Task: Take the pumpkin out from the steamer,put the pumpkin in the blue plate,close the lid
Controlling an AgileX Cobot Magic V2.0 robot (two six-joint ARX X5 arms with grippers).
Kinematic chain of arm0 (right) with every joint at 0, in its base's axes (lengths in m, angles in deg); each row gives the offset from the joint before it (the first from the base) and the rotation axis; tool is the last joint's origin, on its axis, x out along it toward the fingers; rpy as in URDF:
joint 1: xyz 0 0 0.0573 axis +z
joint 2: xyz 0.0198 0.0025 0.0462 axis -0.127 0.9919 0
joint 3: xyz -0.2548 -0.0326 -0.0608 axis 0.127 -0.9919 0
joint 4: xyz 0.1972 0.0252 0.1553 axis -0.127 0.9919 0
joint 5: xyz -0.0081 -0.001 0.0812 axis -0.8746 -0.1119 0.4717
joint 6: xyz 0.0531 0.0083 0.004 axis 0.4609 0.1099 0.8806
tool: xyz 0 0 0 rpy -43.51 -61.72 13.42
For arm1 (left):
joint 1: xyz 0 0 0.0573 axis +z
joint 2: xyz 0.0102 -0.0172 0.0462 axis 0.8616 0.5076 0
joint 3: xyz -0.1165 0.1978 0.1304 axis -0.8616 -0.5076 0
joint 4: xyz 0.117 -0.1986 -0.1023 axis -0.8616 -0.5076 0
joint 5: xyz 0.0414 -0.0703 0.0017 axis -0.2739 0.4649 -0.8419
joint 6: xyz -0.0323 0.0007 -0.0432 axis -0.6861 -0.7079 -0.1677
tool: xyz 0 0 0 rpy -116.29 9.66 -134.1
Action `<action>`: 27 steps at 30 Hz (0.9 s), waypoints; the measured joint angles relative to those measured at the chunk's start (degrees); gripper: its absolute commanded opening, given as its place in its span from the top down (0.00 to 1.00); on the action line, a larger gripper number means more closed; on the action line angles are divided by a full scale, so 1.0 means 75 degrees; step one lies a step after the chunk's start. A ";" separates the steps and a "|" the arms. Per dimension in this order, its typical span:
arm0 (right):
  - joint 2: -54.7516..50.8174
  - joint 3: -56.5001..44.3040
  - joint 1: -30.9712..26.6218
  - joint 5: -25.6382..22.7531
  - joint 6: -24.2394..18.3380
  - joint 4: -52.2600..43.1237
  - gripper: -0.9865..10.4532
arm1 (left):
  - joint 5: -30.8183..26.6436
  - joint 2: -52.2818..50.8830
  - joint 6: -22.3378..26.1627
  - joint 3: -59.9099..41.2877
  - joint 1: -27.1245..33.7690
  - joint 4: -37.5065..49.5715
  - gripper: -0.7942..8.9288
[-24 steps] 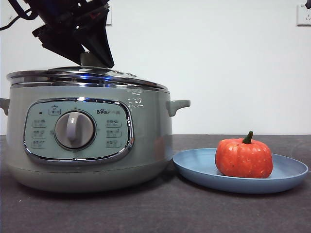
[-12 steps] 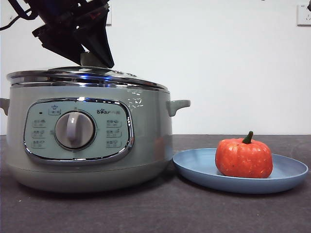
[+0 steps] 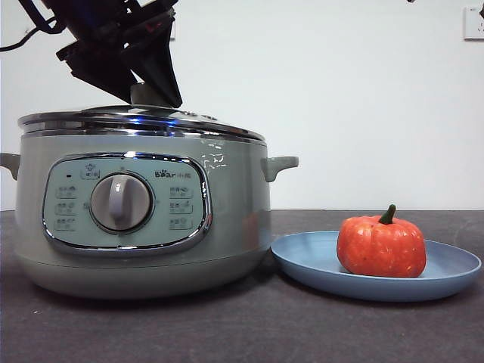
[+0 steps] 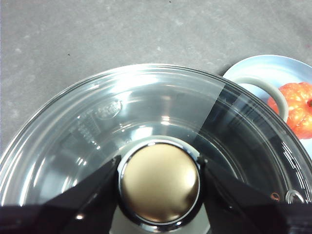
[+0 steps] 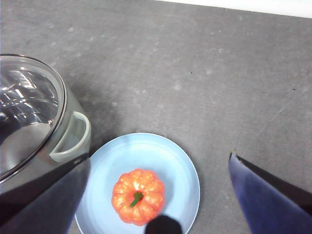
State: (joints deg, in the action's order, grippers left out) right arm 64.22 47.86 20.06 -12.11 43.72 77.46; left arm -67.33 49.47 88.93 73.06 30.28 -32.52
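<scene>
Pumpkin (image 3: 381, 247) is sitting on the blue plate (image 3: 446, 266) beside the "Bear"-branded steamer (image 3: 227, 219), whose lid (image 4: 146, 107) knob the left gripper (image 4: 159, 183) is clasping, while the right gripper (image 5: 161, 204) is hanging wide open above.

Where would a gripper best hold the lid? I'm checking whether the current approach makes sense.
By its knob, from straight above. The lid is a wide, shallow glass dome lying flat on the steamer, so the raised central knob is the only graspable part. The left gripper already straddles it.

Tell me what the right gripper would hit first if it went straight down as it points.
Probably the pumpkin on the blue plate; the open right gripper hangs above them, height unclear.
</scene>
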 measured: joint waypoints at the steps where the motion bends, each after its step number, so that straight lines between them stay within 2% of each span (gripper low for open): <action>1: 0.0000 0.0000 0.0000 0.0000 0.0015 0.0000 0.50 | 0.0000 0.0009 0.0000 0.0015 0.0000 -0.0026 0.91; 3: 0.0000 0.0000 0.0000 0.0000 0.0029 -0.0003 0.50 | 0.0000 0.0020 0.0000 0.0038 0.0000 -0.0055 0.82; 5: 0.0000 0.0000 0.0000 0.0000 0.0029 -0.0003 0.50 | -0.0009 0.0023 0.0000 0.0044 0.0000 -0.0076 0.59; 7: 0.0000 0.0000 0.0000 0.0000 0.0029 0.0000 0.50 | -0.0041 0.0020 0.0000 0.0047 0.0000 -0.0096 0.42; 13: 0.0000 0.0000 0.0000 0.0000 0.0032 -0.0003 0.50 | -0.0079 0.0146 -0.0009 0.0035 0.0017 0.0137 0.41; 19: 0.0000 0.0000 0.0000 0.0000 0.0032 -0.0003 0.50 | -0.0580 -0.0242 -0.0015 -0.0020 0.0023 0.0140 0.41; 21: 0.0000 0.0000 0.0000 0.0000 0.0032 -0.0003 0.50 | -0.0589 -0.0694 -0.0015 -0.0020 0.0023 0.0050 0.42; 23: -0.0012 0.0000 0.0000 0.0000 0.0032 -0.0003 0.51 | -0.0589 -0.1236 -0.0015 -0.0017 0.0023 -0.0047 0.49; 24: -0.0044 0.0000 0.0000 0.0003 0.0032 -0.0003 0.55 | -0.0589 -0.1676 -0.0015 -0.0009 0.0023 -0.0178 0.59; 25: -0.0102 0.0000 0.0000 0.0003 0.0050 -0.0003 0.63 | -0.0589 -0.2104 -0.0015 0.0000 0.0023 -0.0356 0.73; 26: -0.0187 0.0000 0.0000 0.0012 0.0058 -0.0003 0.73 | -0.0589 -0.2518 -0.0015 0.0015 0.0023 -0.0612 0.91; 27: -0.0300 0.0000 0.0000 0.0020 0.0058 -0.0003 0.83 | -0.0592 -0.2906 -0.0015 0.0023 0.0023 -0.0895 0.92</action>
State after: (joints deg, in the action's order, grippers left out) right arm 61.97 47.86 20.06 -11.96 44.16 77.44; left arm -71.77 27.67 88.82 73.24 30.46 -39.23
